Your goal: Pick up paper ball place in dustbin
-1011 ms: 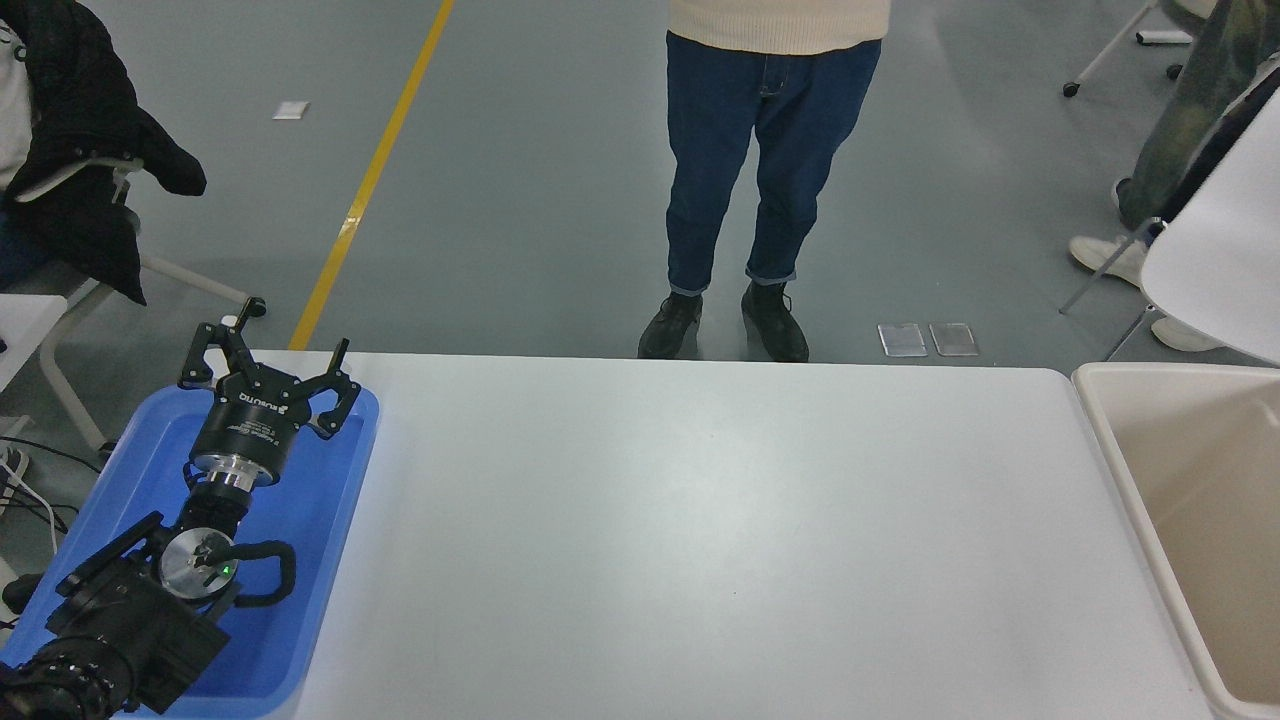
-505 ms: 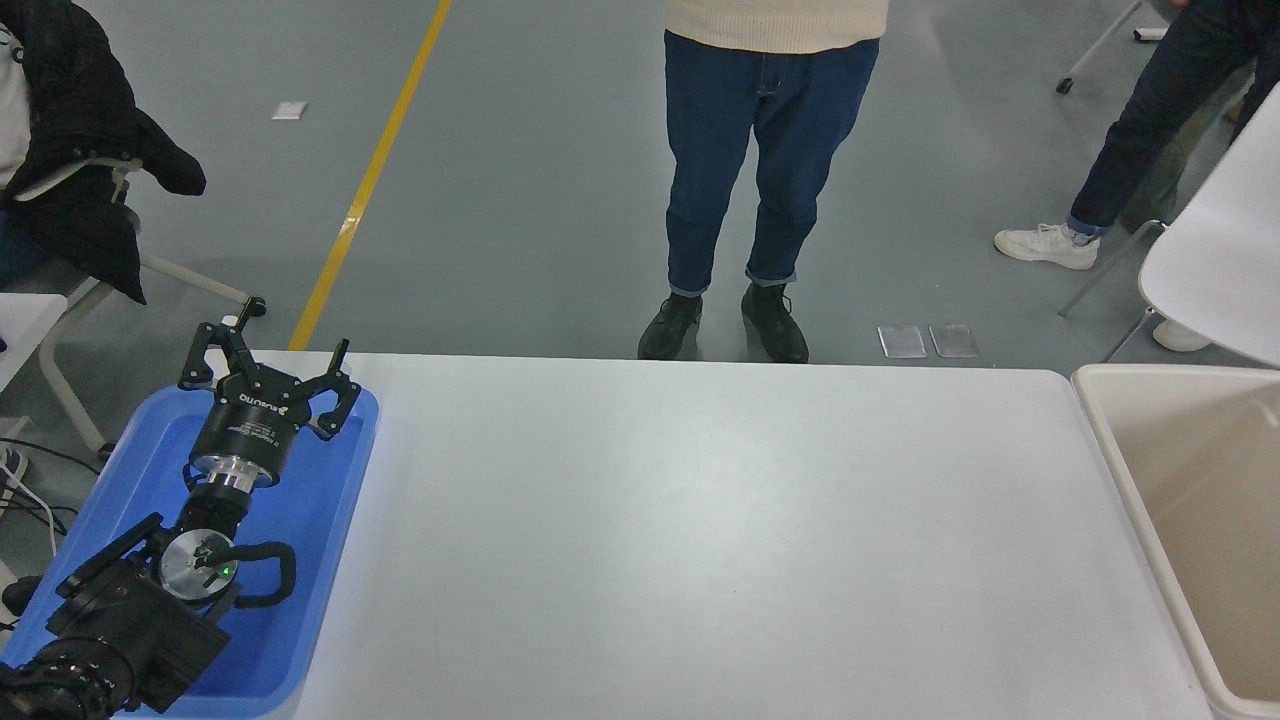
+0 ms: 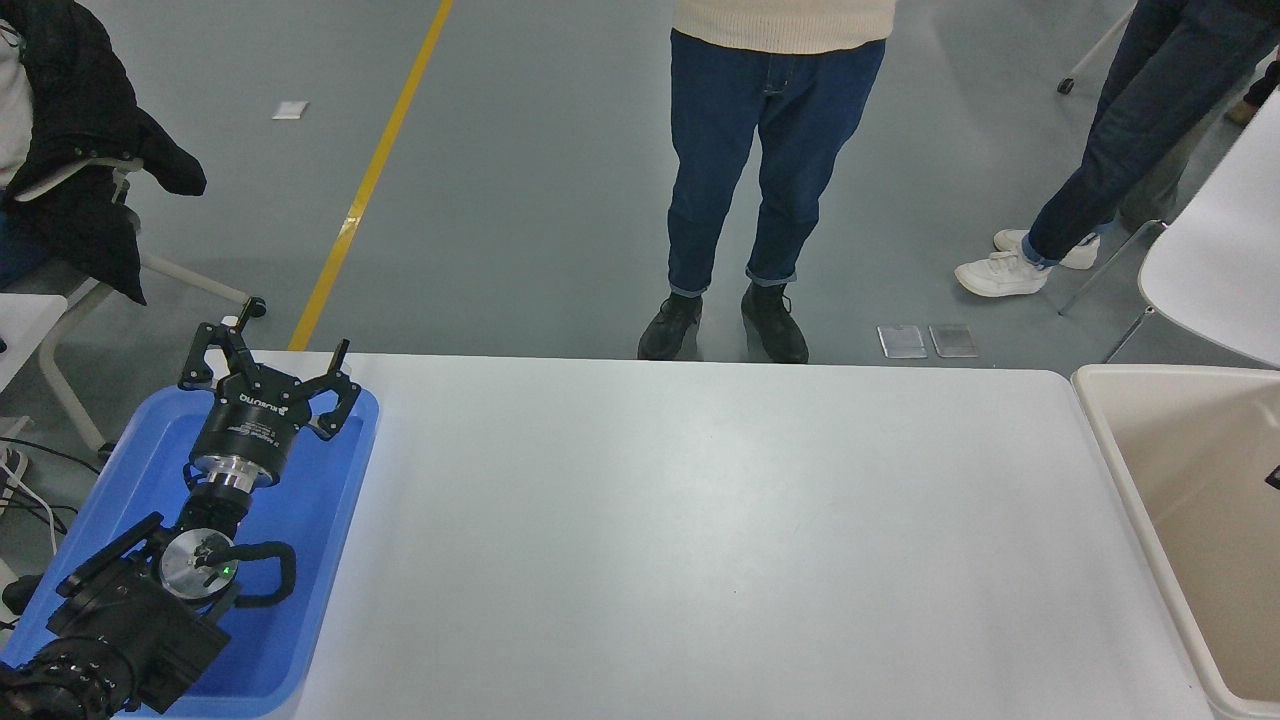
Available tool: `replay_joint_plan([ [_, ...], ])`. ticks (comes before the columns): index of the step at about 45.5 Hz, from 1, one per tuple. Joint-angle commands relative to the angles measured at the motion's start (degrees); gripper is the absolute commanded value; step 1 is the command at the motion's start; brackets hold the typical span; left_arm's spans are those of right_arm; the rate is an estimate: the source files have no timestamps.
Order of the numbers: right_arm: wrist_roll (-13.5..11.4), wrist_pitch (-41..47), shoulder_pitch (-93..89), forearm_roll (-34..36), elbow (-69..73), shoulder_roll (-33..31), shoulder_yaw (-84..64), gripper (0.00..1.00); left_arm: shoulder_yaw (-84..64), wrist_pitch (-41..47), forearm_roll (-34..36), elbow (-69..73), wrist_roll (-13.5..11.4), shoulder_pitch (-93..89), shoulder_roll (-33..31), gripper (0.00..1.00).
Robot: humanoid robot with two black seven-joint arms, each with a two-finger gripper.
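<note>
The dustbin (image 3: 1200,480) is a beige bin standing against the table's right end, and what shows of its inside is bare. No paper ball shows anywhere; it is hidden or out of view. My left gripper (image 3: 283,348) is open and empty, parked over the blue tray at the table's left end. Of my right arm only a small black sliver (image 3: 1273,477) shows, at the picture's right edge over the dustbin.
The blue tray (image 3: 330,520) lies under the left arm. The white table (image 3: 700,540) spans the middle. A person in jeans (image 3: 765,170) stands at the far edge. A second person's legs (image 3: 1120,130) are at the upper right, beside a white chair (image 3: 1215,270).
The second person at the upper right has stepped further left. A small black sliver has come in at the right edge over the dustbin. The left arm has not moved.
</note>
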Motion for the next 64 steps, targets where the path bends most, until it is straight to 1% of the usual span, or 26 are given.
replay_joint_plan([
  [1, 0.0, -0.7, 0.0, 0.0, -0.1, 0.1, 0.1, 0.8, 0.0, 0.0, 0.0, 0.0, 0.0, 0.0, 0.0, 1.0],
  [6, 0.0, -0.6, 0.4, 0.0, 0.3, 0.1, 0.1, 0.84, 0.0, 0.0, 0.0, 0.0, 0.0, 0.0, 0.0, 1.0],
  [12, 0.0, -0.4, 2.2, 0.2, 0.5, -0.1, 1.1, 1.0, 0.0, 0.0, 0.0, 0.0, 0.0, 0.0, 0.0, 1.0],
  [20, 0.0, -0.1, 3.7, 0.3, 5.5, -0.7, 4.8, 1.0, 0.0, 0.0, 0.0, 0.0, 0.0, 0.0, 0.0, 1.0],
  [27, 0.0, 0.2, 5.1, 0.3, 8.7, -3.4, 10.5, 1.0, 0.0, 0.0, 0.0, 0.0, 0.0, 0.0, 0.0, 1.0],
  [35, 0.0, 0.3, 5.6, 0.3, 14.1, -8.8, 22.4, 1.0, 0.0, 0.0, 0.0, 0.0, 0.0, 0.0, 0.0, 1.0],
  [46, 0.0, 0.6, 1.5, 0.3, 22.9, -12.8, 48.2, 1.0, 0.0, 0.0, 0.0, 0.0, 0.0, 0.0, 0.0, 1.0],
  [60, 0.0, 2.0, -5.8, 1.0, 38.0, -12.2, 73.9, 1.0, 0.0, 0.0, 0.0, 0.0, 0.0, 0.0, 0.0, 1.0],
  [64, 0.2, 3.3, -10.0, 1.0, 40.9, -9.5, 80.2, 1.0, 0.0, 0.0, 0.0, 0.0, 0.0, 0.0, 0.0, 1.0],
])
